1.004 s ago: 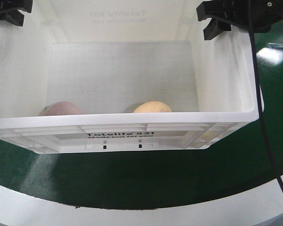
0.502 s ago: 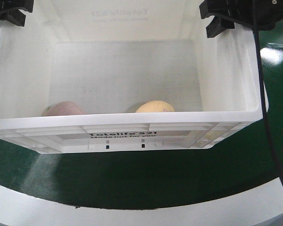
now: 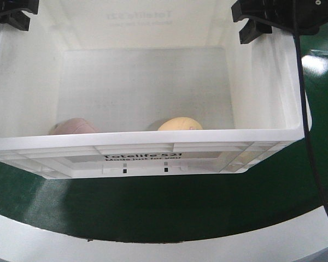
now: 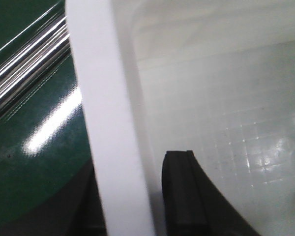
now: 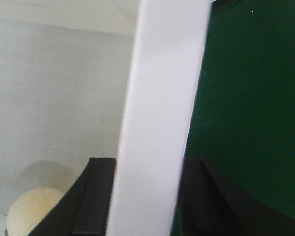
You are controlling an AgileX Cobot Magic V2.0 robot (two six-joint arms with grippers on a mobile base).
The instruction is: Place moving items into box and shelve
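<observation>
Two moving items, a pinkish-brown lump (image 3: 71, 126) and a pale yellow-tan lump (image 3: 179, 124), lie apart by the near wall inside the white crate (image 3: 153, 150) over a green surface (image 3: 180, 202), as the left gripper (image 4: 125, 206) and right gripper (image 5: 147, 196) each clamp a side wall.

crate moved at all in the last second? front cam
Yes. The crate has shifted slightly right in the front view, judged against the white border below it, which stayed put.
</observation>
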